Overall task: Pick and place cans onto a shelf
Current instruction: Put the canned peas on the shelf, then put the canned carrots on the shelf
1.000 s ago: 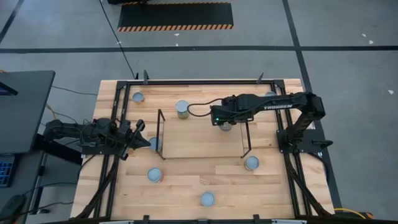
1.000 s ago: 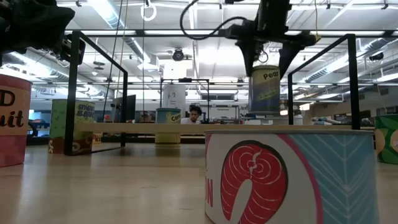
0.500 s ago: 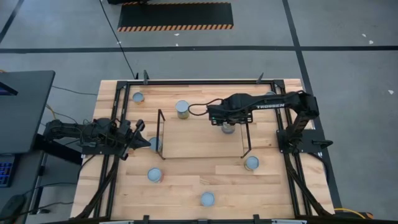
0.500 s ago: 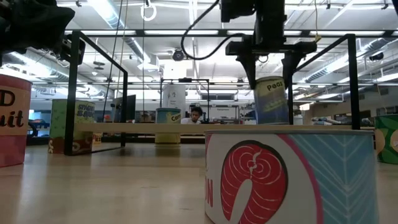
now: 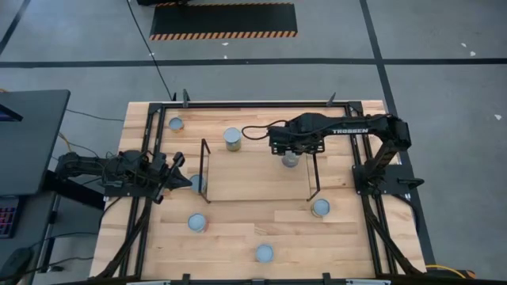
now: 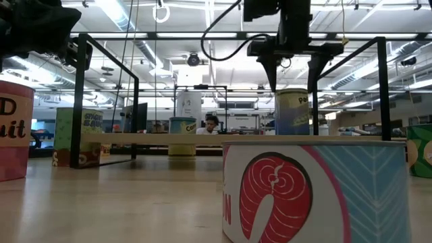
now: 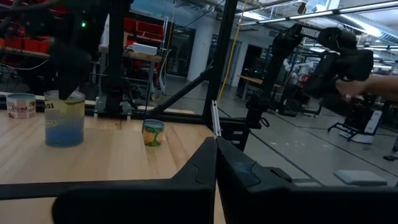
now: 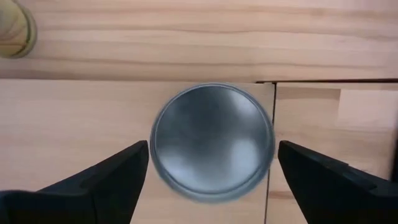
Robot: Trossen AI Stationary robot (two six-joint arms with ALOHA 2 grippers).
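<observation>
The shelf (image 5: 253, 178) is a light-wood board with black wire frames at its two short ends. A can with a yellow and blue label (image 6: 292, 111) stands upright on its base on the board near the far right corner (image 5: 291, 161). My right gripper (image 8: 212, 146) hangs open just above it, pointing down, one finger on either side of the silvery top (image 8: 211, 142), with a gap to each. It also shows in the low view (image 6: 292, 74). My left gripper (image 5: 176, 161) waits shut at the table's left, near a can (image 5: 196, 184) by the shelf's left frame.
Other cans stand on the table: two at the far left (image 5: 176, 124) (image 5: 231, 138), two near the front (image 5: 197, 223) (image 5: 264, 253), one right of the shelf (image 5: 320, 207). The front one, with a salmon label (image 6: 314, 189), fills the low view's foreground.
My right gripper has come down with the can, which hung tilted above the shelf a second ago. It has set the can upright on the board, spread its fingers and let go. The left arm has kept still.
</observation>
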